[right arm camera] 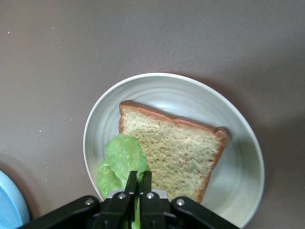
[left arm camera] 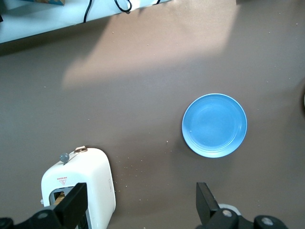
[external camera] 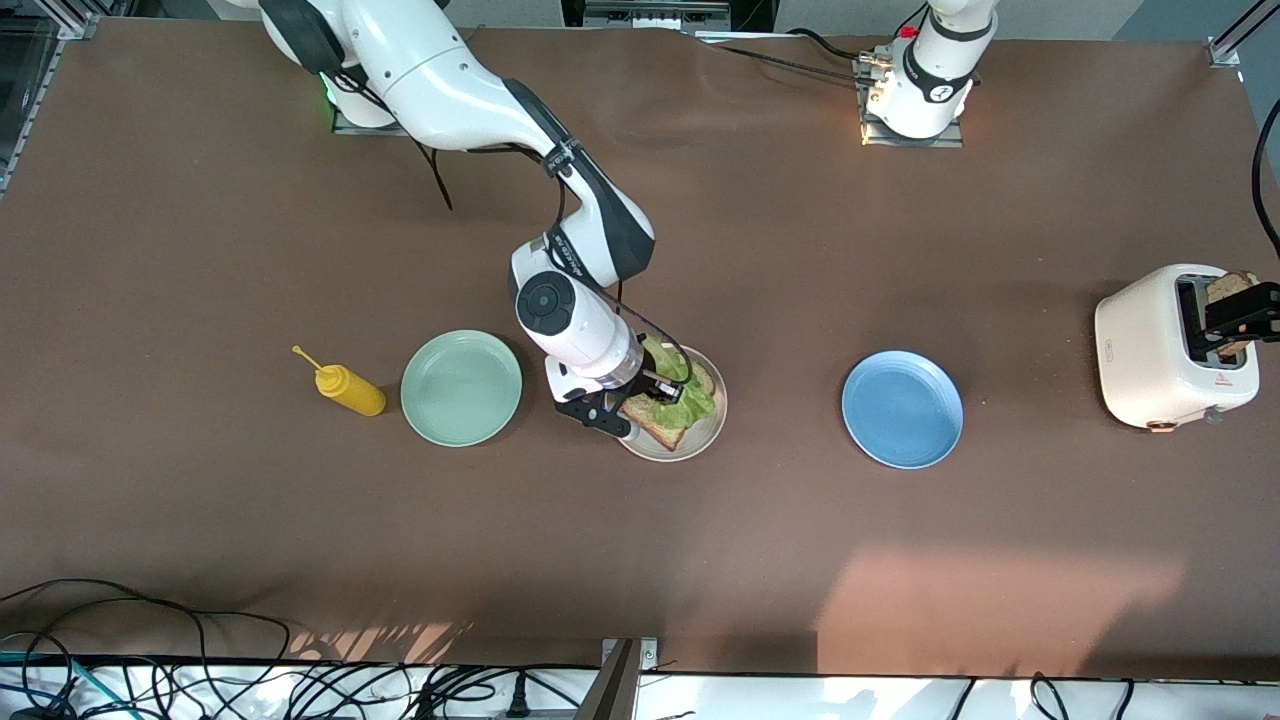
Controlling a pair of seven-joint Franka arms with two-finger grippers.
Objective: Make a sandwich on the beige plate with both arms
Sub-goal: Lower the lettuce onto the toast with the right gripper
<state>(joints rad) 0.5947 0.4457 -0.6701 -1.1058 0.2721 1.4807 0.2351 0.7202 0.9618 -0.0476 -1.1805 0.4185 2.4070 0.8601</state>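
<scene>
Right gripper (right arm camera: 139, 183): jaws pinched on ruffled green lettuce leaf (right arm camera: 119, 160), over brown toast slice (right arm camera: 174, 148) on round beige plate (right arm camera: 238, 143).
Left gripper (left arm camera: 143, 202): jaws spread over white toaster (left arm camera: 95, 181).

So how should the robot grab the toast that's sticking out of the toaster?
Probably by the top edge of the toast, coming straight down from above. The slice stands upright in the toaster slot, so only that edge shows. The open left gripper is still high above, not yet lined up with it.

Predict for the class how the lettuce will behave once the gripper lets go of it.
The lettuce looks thin and ruffled, so probably floppy and light. Pinched in the shut right gripper, it droops over the toast; released, it would likely settle unevenly and might cling to the fingers.
</scene>
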